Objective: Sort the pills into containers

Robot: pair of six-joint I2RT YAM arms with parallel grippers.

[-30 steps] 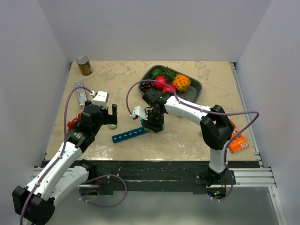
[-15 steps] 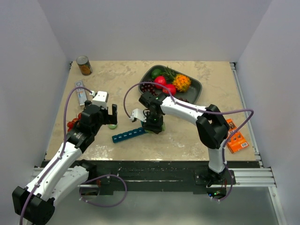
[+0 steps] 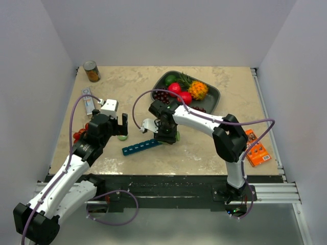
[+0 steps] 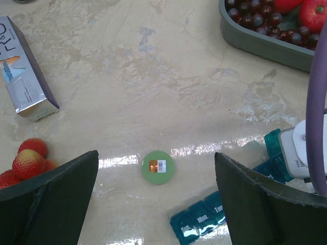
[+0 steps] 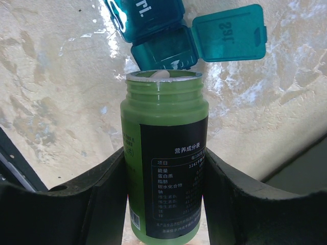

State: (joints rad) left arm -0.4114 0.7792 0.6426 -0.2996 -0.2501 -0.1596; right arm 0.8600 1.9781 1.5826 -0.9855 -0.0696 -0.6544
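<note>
One uncapped green plastic bottle (image 5: 163,153) is clamped in the right gripper (image 5: 164,196), mouth at the open end compartment of the teal-blue plastic organizer strip (image 5: 153,20). The left gripper (image 4: 156,166) gapes wide above a round green cap (image 4: 158,166).

can (image 3: 92,71), fruit tray (image 4: 265,47), strawberries (image 4: 28,158), orange pkt (image 3: 257,151)

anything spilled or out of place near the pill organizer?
No spill visible. The right gripper holds the green bottle tipped, a pill at its mouth by the open end compartment of the organizer. A green cap lies loose on the table nearby, and strawberries sit outside the fruit tray.
</note>
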